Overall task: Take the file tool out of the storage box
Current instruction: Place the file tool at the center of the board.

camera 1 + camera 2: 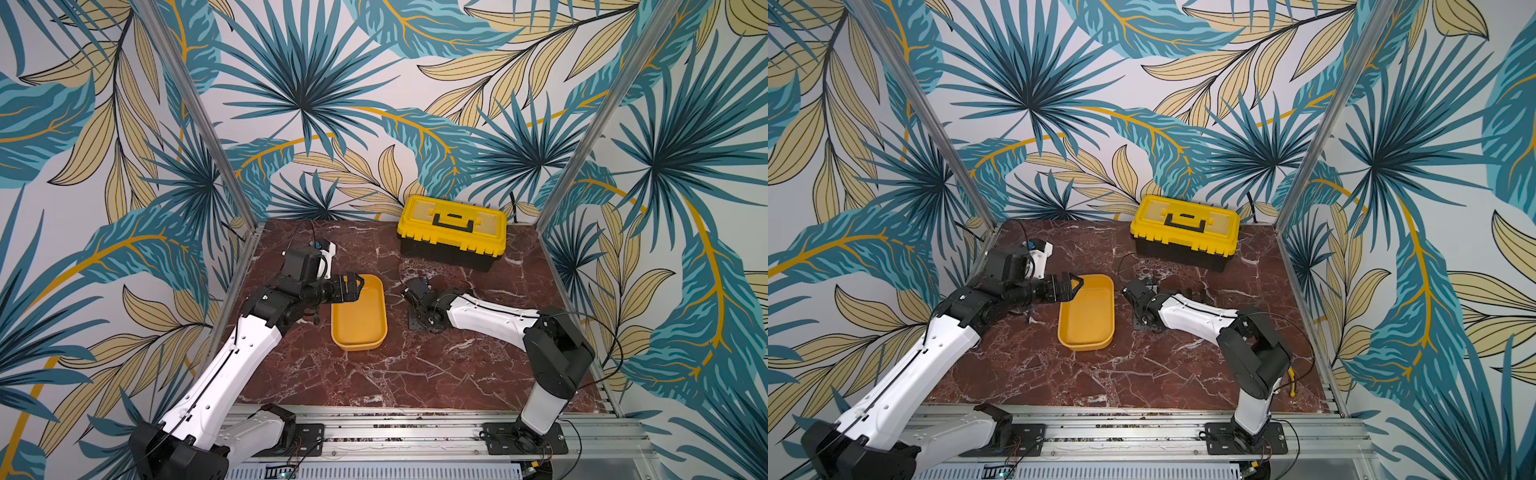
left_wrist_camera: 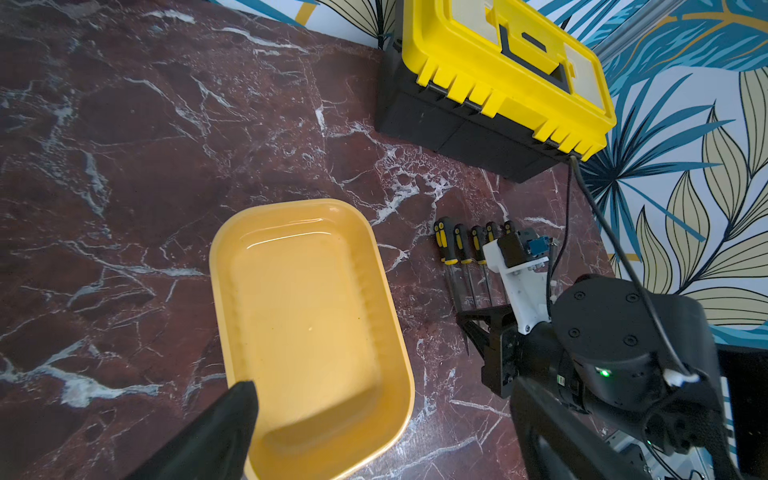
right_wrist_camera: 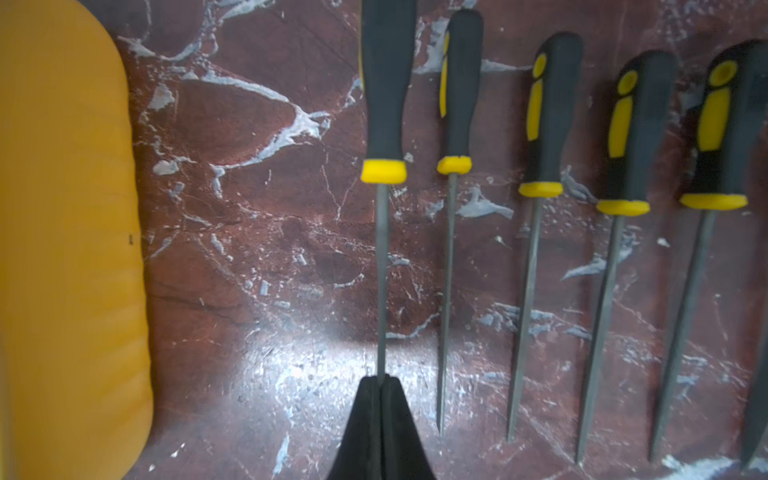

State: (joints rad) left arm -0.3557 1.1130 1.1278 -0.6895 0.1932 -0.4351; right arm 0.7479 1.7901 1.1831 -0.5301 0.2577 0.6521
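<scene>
File pinched in the right gripper, outside the tray.
The right gripper's jaws are closed on the metal shaft of the file, which is between the yellow-orange tray and a row of other files on the marble table. The left gripper hangs wide open over the tray's far left corner. A yellow-lidded toolbox stands at the back.

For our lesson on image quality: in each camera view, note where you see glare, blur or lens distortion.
Right wrist view: glare whitens the table ahead of the right pincer, shut on the file tool; the storage box is blurred. Left wrist view: a highlight streaks the box's inner wall. Both top views: frame posts lean outward, wide-angle distortion.
</scene>
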